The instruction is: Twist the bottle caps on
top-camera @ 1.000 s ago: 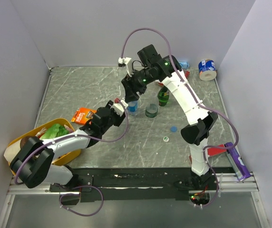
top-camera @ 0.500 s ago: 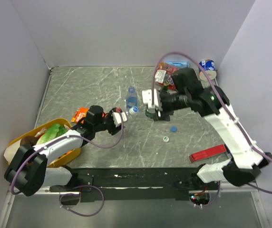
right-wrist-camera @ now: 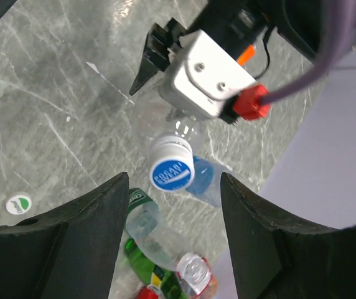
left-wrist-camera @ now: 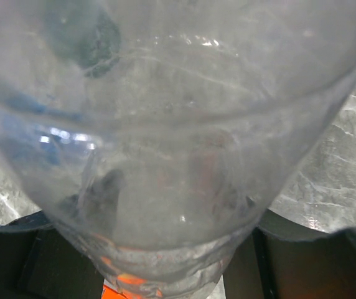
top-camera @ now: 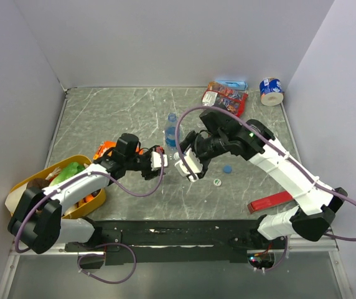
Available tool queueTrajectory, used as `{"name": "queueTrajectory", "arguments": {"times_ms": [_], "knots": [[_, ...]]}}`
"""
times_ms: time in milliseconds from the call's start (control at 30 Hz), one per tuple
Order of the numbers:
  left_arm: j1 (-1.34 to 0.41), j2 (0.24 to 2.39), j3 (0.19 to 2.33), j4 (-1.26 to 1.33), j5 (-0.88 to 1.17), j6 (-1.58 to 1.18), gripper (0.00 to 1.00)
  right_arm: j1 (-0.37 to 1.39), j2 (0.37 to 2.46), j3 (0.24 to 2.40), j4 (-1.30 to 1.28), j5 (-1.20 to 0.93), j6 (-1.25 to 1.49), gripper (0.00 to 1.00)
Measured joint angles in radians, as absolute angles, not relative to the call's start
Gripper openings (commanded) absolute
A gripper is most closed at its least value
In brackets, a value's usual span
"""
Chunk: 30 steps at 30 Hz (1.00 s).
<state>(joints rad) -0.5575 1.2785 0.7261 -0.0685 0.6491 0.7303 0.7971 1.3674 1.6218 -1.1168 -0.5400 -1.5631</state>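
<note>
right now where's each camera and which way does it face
Top external: above, behind the bases, looking down at the table; both arms show.
Left wrist: on the left arm, facing the clear bottle; dark finger edges below.
Right wrist: on the right arm, looking down at the bottle's cap; own fingers frame it.
Shared: top and right wrist show left gripper, green-rimmed cap.

Grey marbled table [top-camera: 103, 118]; clear bottle [left-wrist-camera: 165, 124]; blue-and-white cap [right-wrist-camera: 170, 169]; plain blue cap [top-camera: 227, 168]; green-and-white cap [top-camera: 216, 182].
</note>
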Motion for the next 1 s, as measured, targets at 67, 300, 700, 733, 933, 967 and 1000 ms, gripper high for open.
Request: {"name": "queueTrajectory", "arguments": {"times_ms": [67,300,700,733,933,967,1000], "knots": [[-0.558,1.279,0.726,-0.072,0.655,0.731,0.01,0.804,1.365,1.608,-1.121,-0.541,-1.593,0.63],[-0.56,1.281,0.738,-0.072,0.662,0.732,0.01,0.813,1.365,1.597,-1.122,-0.538,-1.625,0.48],[-0.567,1.291,0.734,-0.012,0.619,0.662,0.01,0.811,1.467,1.738,-1.164,-0.488,-1.458,0.1],[-0.566,1.291,0.73,0.019,0.6,0.63,0.01,0.806,1.502,1.785,-1.183,-0.477,-1.418,0.1],[-0.611,1.296,0.71,0.198,0.212,0.383,0.01,0.734,1.871,2.328,-1.36,-0.405,-1.0,0.0],[-0.614,1.302,0.71,0.21,0.134,0.349,0.01,0.715,1.929,2.399,-1.35,-0.409,-0.902,0.0],[-0.619,1.312,0.71,0.216,0.07,0.327,0.01,0.701,1.957,2.423,-1.342,-0.42,-0.843,0.0]]}}
